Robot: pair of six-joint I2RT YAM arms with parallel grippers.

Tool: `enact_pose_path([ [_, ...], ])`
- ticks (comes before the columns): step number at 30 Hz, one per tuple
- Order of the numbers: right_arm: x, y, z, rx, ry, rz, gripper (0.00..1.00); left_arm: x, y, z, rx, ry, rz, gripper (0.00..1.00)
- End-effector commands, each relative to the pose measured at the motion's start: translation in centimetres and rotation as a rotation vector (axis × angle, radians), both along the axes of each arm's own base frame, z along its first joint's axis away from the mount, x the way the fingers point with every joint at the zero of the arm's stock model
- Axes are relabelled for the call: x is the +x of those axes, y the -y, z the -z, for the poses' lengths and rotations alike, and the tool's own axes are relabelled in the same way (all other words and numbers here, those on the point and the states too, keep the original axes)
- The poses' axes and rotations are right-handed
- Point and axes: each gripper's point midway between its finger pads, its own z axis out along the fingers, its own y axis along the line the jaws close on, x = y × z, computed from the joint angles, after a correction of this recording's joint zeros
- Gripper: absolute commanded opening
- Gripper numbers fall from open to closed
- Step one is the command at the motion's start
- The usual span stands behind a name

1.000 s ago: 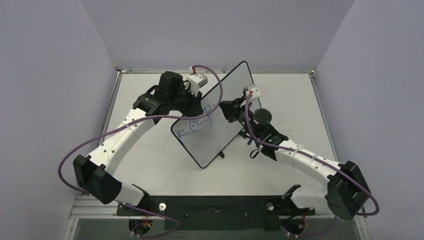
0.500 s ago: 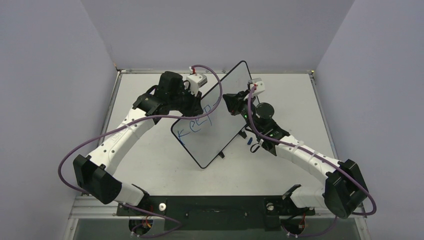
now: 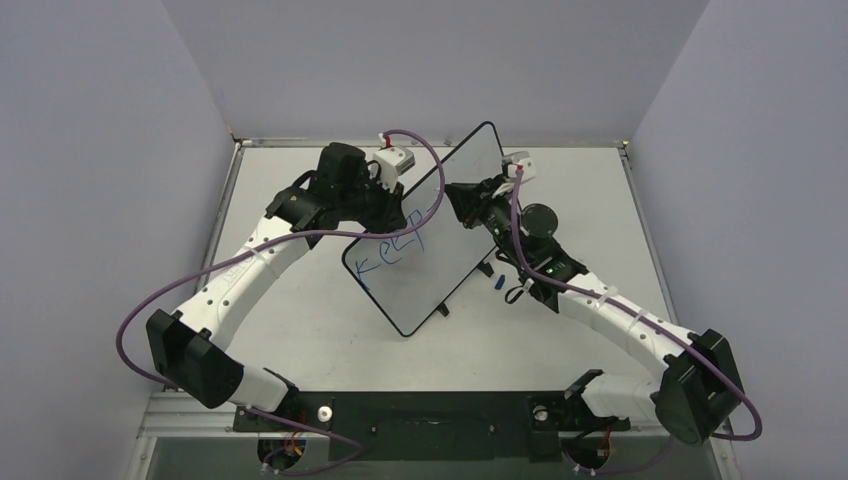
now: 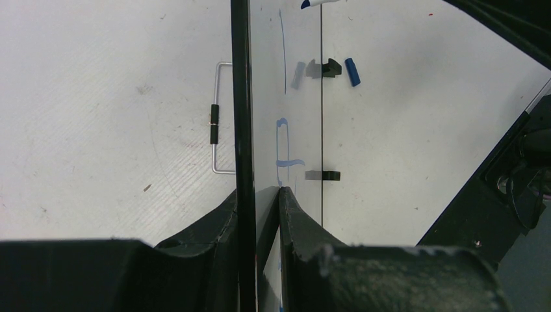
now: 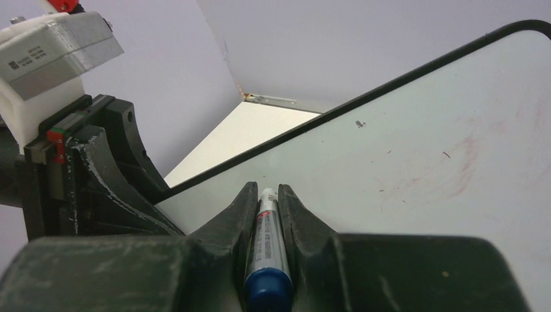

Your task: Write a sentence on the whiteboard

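Left claw [image 3: 398, 207] is clamped on the whiteboard [image 3: 425, 285] at its ten o'clock edge; the board stands tilted mid-surface [image 3: 300, 320], and the blue sentence [image 3: 392, 255] reads "Keep" so far. Right claw [image 3: 457, 197] hovers at the board's one o'clock. Left wrist view: both fingers pinch the black rim, blue strokes run ahead at twelve o'clock, and a blue cap [image 4: 351, 71] lies at one o'clock. Right wrist view: the claw is squeezed tight on the marker [image 5: 266, 240], which points at the white face.

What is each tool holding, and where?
Left tool: large white black-rimmed whiteboard, by its edge. Right tool: white blue-ended marker pen, by its barrel.
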Motion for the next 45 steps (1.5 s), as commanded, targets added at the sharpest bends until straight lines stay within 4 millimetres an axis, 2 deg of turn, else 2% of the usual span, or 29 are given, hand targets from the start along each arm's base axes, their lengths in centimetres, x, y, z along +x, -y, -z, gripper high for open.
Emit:
enact_pose_path([
  [1,-0.3,-0.8,-3.9,0.071,0.072,-0.039,0.0,2.2,0.3,0.9,0.053,0.099,0.01,0.0],
  [8,0.2,-1.5,-4.5,0.076,0.077,-0.054,0.0,2.2,0.4,1.0,0.053,0.097,0.012,0.0],
  [15,0.6,-2.0,-3.1,0.061,0.043,-0.061,0.0,2.2,0.3,0.8,0.05,0.101,0.01,0.0],
  [22,0.9,-2.2,-0.6,0.013,-0.008,-0.054,0.0,2.1,0.2,0.7,0.05,0.103,0.009,0.0],
  [34,0.1,-1.5,3.9,-0.056,-0.085,-0.039,0.0,2.1,0.1,0.7,0.05,0.106,0.006,0.0],
  [40,-0.3,-0.8,7.4,-0.104,-0.147,-0.022,0.0,2.1,0.1,0.5,0.047,0.109,0.006,0.0],
  [45,-0.5,-0.4,8.4,-0.12,-0.165,-0.01,0.0,2.1,0.1,0.5,0.047,0.108,0.007,0.0],
])
